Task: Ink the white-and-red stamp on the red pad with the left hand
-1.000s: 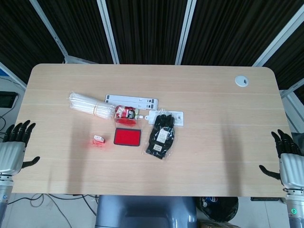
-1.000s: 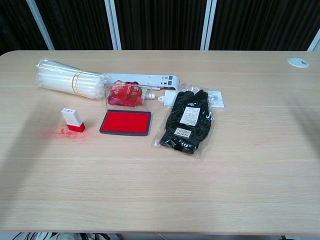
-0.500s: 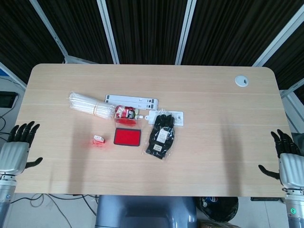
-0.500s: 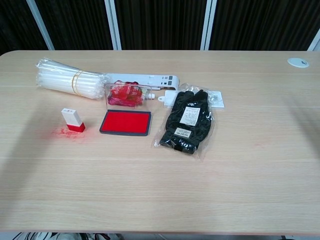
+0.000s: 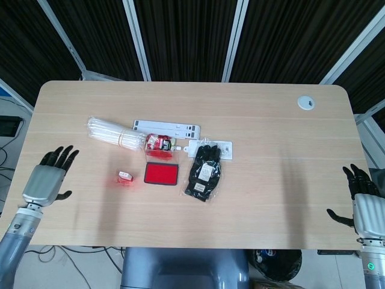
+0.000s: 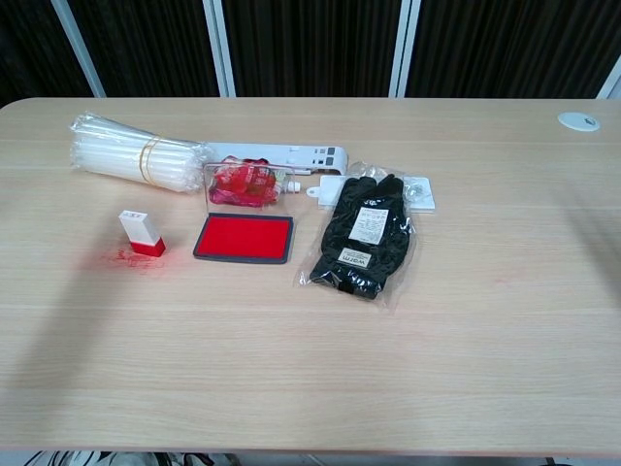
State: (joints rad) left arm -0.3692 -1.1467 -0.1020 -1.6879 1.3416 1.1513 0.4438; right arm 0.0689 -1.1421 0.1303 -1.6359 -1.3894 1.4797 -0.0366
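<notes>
Our left hand (image 5: 48, 180) has come in over the surface (image 5: 271, 144) from its edge, fingers spread wide and holding nothing. That starts the reach. Our stamp (image 6: 142, 233) stands upright just left of the red pad (image 6: 244, 238), probably not touching it. Our right hand (image 5: 366, 208) waits at the right edge, apparently open and empty.

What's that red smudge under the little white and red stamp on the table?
The stamp stands upright, red end down, on the bare table, beside the red pad. Red ink smears show on the wood around its base. Whatever lies directly beneath it is covered.
</notes>
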